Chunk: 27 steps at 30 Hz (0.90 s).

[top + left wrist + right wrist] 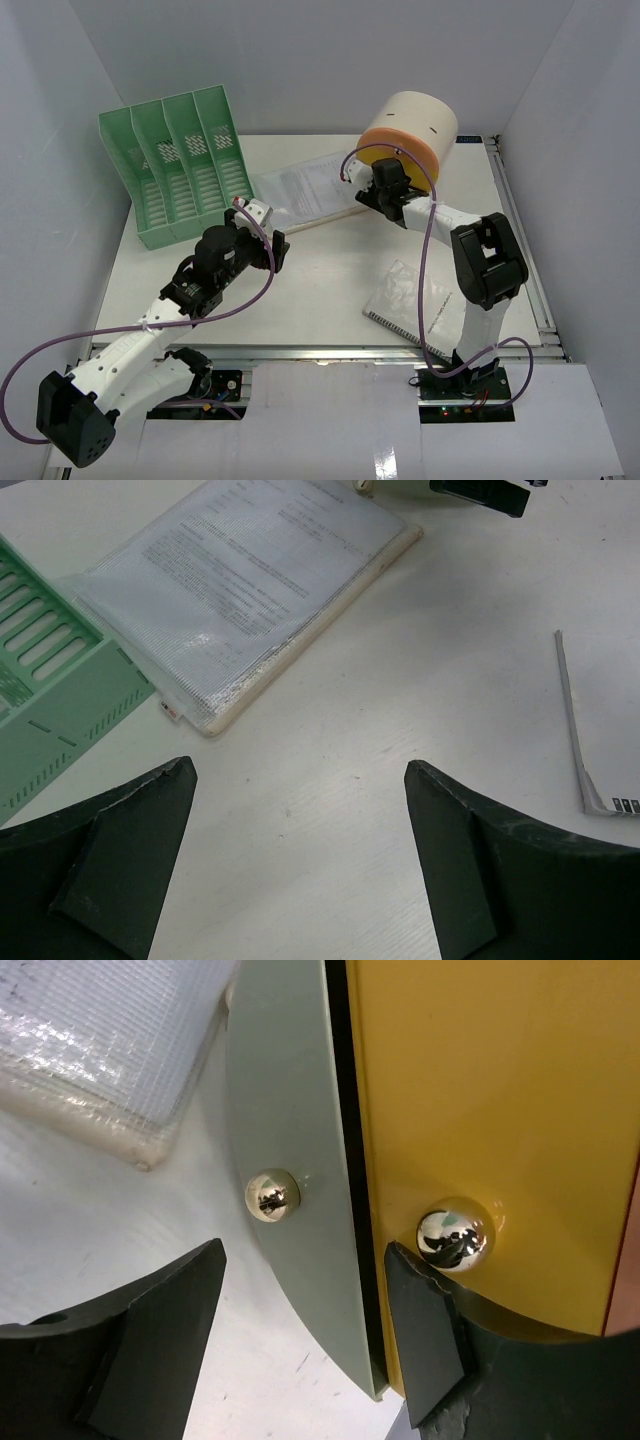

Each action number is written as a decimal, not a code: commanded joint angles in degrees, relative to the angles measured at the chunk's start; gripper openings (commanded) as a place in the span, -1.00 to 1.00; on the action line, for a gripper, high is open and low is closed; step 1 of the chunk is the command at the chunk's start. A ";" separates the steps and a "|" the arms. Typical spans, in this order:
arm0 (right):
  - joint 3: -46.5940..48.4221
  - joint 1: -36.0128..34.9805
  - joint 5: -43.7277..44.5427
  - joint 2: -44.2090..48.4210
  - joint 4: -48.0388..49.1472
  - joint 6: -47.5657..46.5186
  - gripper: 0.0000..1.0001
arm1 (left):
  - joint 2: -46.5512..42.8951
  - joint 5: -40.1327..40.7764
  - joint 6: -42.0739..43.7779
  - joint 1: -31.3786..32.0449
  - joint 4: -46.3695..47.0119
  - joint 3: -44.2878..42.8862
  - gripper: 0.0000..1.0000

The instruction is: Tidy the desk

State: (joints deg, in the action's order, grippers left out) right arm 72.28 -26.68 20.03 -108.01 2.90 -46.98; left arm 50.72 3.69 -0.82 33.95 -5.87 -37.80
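Note:
The desk (330, 275) is a white tabletop with aluminium rails. My left gripper (265, 238) is open and empty, high over bare desk (320, 780) just short of a clear mesh pouch of papers (250, 580). My right gripper (372, 185) is open at the base of a round cream and orange drawer unit (410, 130). In the right wrist view its jaws (305, 1290) straddle the edge of a grey-green drawer front (290, 1110) with a chrome knob (272, 1193). The right fingertip (420, 1300) sits against a yellow drawer front (480, 1080), just below its knob (455, 1235).
A green file rack (175, 170) stands at the back left, and its corner shows in the left wrist view (50, 690). The pouch (305, 190) lies between the rack and the drawer unit. A spiral notebook (415, 300) lies at the front right, by the right arm.

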 commanded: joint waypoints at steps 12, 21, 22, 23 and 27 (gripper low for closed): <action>-3.10 2.12 -19.79 8.26 -6.66 -3.25 0.39 | -1.15 0.88 0.43 -0.19 0.33 -0.39 0.94; 0.89 2.08 -32.17 5.67 -19.61 -7.65 -0.35 | -1.05 0.86 0.38 -0.46 0.24 -0.34 0.94; 1.00 2.07 -30.70 5.03 -18.74 -6.97 -0.36 | -1.13 0.95 0.38 -0.47 0.31 -0.34 0.94; 1.44 2.21 -29.71 4.08 -18.33 -5.76 -0.36 | -1.15 1.03 0.38 -0.47 0.19 -0.34 0.94; 3.30 2.33 -27.79 0.91 -18.36 -4.59 -0.43 | -1.29 1.14 0.47 -0.56 0.14 -0.44 0.95</action>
State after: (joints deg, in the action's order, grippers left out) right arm 72.29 -24.72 -9.03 -104.63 -13.41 -52.85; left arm 50.72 4.10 -0.84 33.85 -5.98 -37.80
